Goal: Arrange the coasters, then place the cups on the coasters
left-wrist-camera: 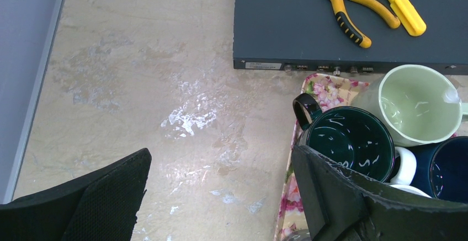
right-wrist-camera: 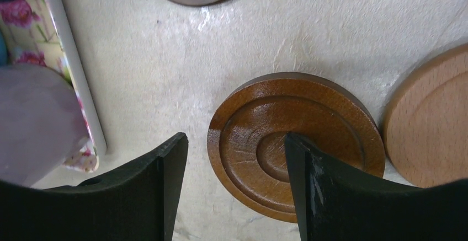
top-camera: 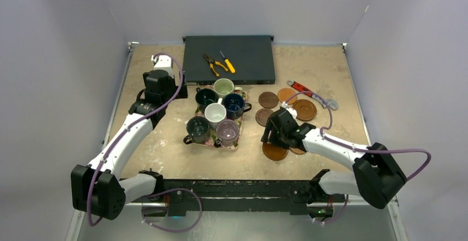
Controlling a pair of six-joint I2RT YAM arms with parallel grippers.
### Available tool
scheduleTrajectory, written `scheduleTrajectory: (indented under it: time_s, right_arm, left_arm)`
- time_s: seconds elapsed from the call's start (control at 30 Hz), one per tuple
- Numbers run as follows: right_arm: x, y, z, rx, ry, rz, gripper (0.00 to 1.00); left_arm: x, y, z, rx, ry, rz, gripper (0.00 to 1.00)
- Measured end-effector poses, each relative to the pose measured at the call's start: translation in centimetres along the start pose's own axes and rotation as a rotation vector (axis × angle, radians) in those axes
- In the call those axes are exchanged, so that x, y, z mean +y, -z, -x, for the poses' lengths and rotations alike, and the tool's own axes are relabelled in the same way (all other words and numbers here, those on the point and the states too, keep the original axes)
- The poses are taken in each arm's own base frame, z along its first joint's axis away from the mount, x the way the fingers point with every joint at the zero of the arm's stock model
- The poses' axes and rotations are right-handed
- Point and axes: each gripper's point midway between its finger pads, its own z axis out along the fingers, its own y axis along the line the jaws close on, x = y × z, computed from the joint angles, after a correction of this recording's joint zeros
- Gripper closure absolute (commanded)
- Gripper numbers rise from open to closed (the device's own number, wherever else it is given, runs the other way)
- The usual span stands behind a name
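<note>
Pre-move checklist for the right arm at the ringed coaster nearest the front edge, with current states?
1. Right gripper open, empty: ok.
2. Ringed coaster flat on the table, not gripped: ok.
3. Jaws straddle the coaster: not ok. One finger sits over its centre, the other is off its left edge.
4. Gap to the tan coaster alongside: cannot tell, the rims look very close.
5. Left gripper open, empty, beside the tray: ok.
6. All six cups on the tray, none on a coaster yet: ok.
</note>
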Motion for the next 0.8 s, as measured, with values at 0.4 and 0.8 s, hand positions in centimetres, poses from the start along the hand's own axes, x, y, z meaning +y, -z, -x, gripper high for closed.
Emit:
scheduleTrajectory:
  time_s: [0.4,0.8]
  right_arm:
    - [0.2,-1.0,1.7,-0.06,-0.015,-0.051,0.32]
    - [0.2,-1.2,2.1,-0.073,-0.037,-0.065,0.31]
  left_arm:
    - [0.0,0.0,0.0,0.0,0.0,0.0,0.01]
    - [0.0,0.0,0.0,0.0,0.0,0.0,0.01]
